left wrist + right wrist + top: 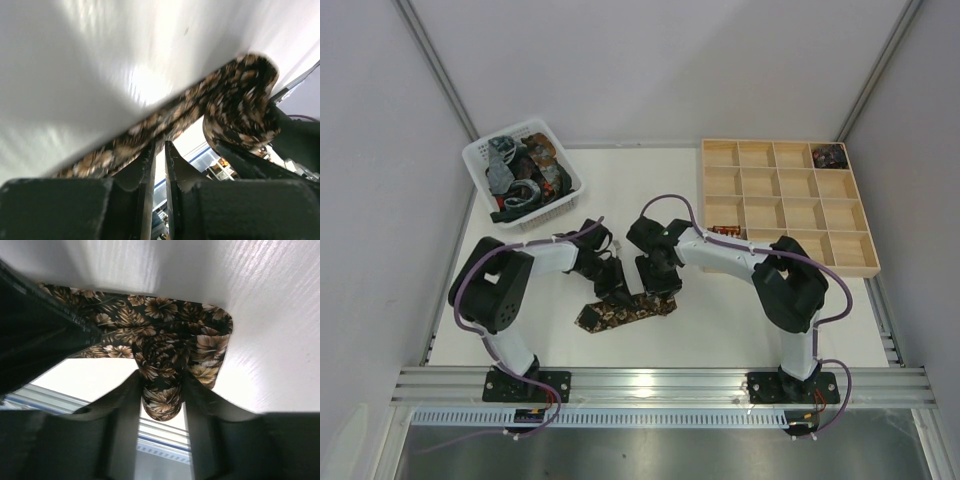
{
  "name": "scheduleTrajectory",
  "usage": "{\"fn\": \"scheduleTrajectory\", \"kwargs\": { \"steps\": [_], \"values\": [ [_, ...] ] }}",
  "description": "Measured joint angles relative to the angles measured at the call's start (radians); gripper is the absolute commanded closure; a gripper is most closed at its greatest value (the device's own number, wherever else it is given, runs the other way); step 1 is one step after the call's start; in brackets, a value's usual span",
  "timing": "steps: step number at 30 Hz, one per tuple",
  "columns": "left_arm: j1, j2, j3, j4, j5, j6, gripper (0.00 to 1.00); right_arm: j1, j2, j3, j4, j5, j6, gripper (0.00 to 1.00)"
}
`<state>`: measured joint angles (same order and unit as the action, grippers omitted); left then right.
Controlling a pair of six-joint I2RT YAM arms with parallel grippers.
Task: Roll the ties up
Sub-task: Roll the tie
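I see a long dark brown fabric necktie printed all over with tan and cream leaves and flowers, against my plain white bench. The slotted plastic basket is white, its heap of ties grey, red and black patterned. The compartmented wooden tray is pale beige. The thin cables are purple.

Tie front centre on table; basket rear-left, tray rear-right.

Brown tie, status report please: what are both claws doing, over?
Right gripper pinching the rolled end of the brown tie. Left gripper nearly closed at its flat stretch, grip unclear. Nothing blocking the roll.
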<state>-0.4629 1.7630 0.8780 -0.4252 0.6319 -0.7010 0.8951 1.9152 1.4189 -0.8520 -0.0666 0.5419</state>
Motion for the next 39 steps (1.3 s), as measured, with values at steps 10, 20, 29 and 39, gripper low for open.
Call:
{"fn": "scheduleTrajectory", "kwargs": {
  "steps": [10,20,29,39],
  "values": [
    [0.051,-0.129,-0.036,-0.054,-0.019,0.022,0.82,0.014,-0.002,0.013,0.012,-0.035,-0.047,0.43],
    [0.061,-0.171,-0.046,-0.068,-0.003,0.02,0.82,-0.003,-0.077,-0.066,0.182,-0.247,-0.061,0.45],
    [0.061,-0.216,-0.053,-0.068,0.01,0.014,0.83,-0.033,-0.016,-0.093,0.288,-0.376,-0.037,0.44],
    [0.017,-0.217,-0.069,-0.033,0.048,-0.025,0.83,-0.131,-0.244,-0.207,0.306,-0.395,-0.063,0.27]
  ]
}}
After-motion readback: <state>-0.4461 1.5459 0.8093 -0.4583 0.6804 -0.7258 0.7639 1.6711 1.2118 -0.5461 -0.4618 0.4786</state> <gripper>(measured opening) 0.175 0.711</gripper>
